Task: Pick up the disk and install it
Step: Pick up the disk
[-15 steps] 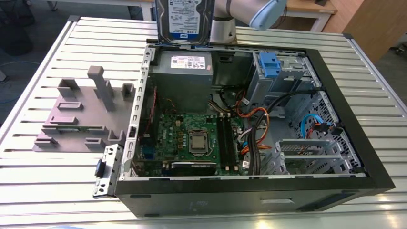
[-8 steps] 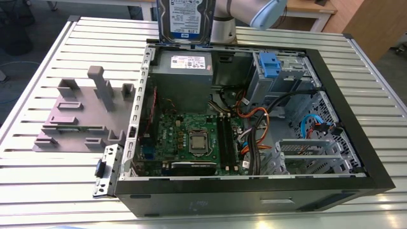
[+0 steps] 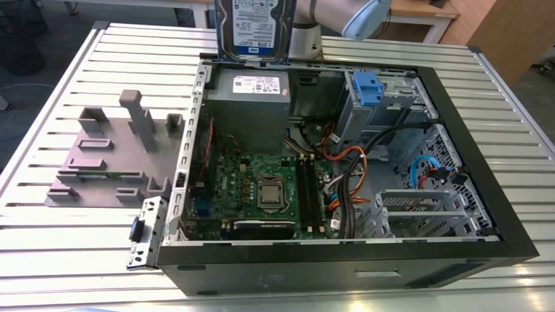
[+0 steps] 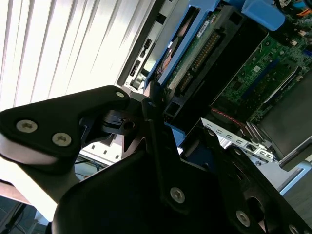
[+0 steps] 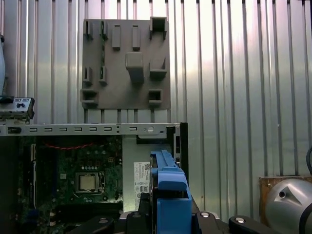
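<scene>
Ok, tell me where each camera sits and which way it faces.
Exterior view: off the arm, high, looking down into the open computer case; the arm shows, holding the disk aloft.
Second wrist view: behind the gripper, looking along the disk into the case.
First wrist view: above, facing down at the grey holder; gripper parts show.
All three share disk and case.

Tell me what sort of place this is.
Probably a robotics lab or workshop bench: an open computer case lies on a slatted metal table, a grey slotted holder sits beside it, and a robot arm holds a disk aloft near the case.
</scene>
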Available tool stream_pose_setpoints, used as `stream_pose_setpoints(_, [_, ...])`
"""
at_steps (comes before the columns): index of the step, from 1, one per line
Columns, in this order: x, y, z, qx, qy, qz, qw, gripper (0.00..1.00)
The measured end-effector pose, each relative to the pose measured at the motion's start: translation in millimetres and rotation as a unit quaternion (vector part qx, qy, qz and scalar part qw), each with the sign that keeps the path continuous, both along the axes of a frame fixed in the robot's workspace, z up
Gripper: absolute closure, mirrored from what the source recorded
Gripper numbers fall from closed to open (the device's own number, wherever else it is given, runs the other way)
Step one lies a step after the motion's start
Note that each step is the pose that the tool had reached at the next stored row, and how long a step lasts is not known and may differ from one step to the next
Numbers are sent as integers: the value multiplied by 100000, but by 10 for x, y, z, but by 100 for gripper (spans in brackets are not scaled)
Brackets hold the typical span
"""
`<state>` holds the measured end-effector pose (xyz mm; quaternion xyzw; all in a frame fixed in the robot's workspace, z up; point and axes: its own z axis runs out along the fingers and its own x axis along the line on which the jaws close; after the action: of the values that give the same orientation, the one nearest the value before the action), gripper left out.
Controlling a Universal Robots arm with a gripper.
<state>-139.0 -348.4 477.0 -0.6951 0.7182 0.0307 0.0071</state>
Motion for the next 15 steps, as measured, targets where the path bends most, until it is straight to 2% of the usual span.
stream_pose_setpoints(6, [23,-30,-3,3,-2,2,100000,63])
stream_pose_setpoints(15, [60,-40,-5,0,2,2,100000,63])
